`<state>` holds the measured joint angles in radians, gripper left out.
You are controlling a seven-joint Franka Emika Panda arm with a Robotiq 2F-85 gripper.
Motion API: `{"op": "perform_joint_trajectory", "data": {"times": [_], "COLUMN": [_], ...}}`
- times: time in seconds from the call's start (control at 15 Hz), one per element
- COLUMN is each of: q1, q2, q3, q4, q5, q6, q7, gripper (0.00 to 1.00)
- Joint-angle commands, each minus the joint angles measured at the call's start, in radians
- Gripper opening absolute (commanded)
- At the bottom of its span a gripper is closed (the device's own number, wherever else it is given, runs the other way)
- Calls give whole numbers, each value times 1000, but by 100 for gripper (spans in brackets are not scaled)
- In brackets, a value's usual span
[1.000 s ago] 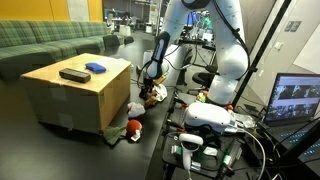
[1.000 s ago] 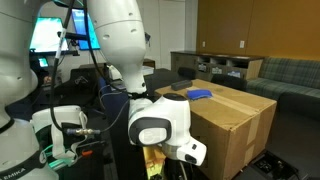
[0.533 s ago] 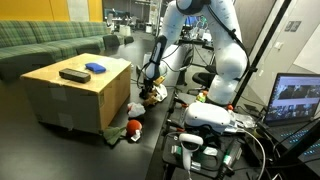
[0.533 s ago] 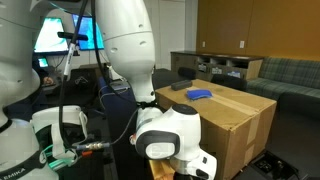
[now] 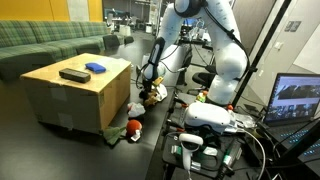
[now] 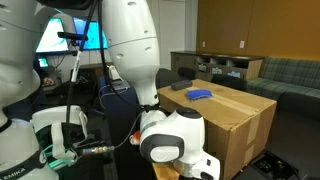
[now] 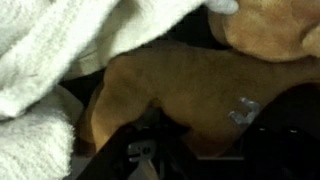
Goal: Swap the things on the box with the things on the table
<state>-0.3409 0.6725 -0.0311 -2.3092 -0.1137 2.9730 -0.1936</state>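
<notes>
My claw is down low at the foot of the cardboard box, right among the soft toys. In the wrist view a brown plush toy fills the middle and upper right of the picture, and my fingers are only dark blurred shapes at the bottom edge. I cannot tell whether they are spread or pinching the toy. A white fluffy toy presses in from the upper left, touching the brown one.

In an exterior view another plush toy in red and green lies on the dark tabletop, near the box's corner and a little apart from my claw.

On top of the box, well above my claw, sit a flat black object and a blue object just beside it. Both exterior views show them lying near each other.

Behind the box stands a green sofa. An open laptop glows on the far side of my base.
</notes>
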Motion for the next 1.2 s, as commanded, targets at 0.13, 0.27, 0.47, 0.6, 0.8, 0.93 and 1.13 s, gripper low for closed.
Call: {"op": "perform_joint_trajectory", "data": {"times": [0.13,0.27,0.47,0.6,0.8,0.93,1.13], "q1": [-25,-19,-14,2,31,54,93], "q2": [-59,-98,-166,-227,-335,-416,-551], "q3": [35,44,66,67,60,50,28], "q4": [-10,-23,-44,-63,-88,-98,-101], "q5": [14,16,29,34,38,43,49], "q6": [-98,-164,-260,-311,-374,-413,-456], "q7": [-74,-97,-140,-152,-162,-157,-135], "gripper": [5,0,2,3,3,3,3]}}
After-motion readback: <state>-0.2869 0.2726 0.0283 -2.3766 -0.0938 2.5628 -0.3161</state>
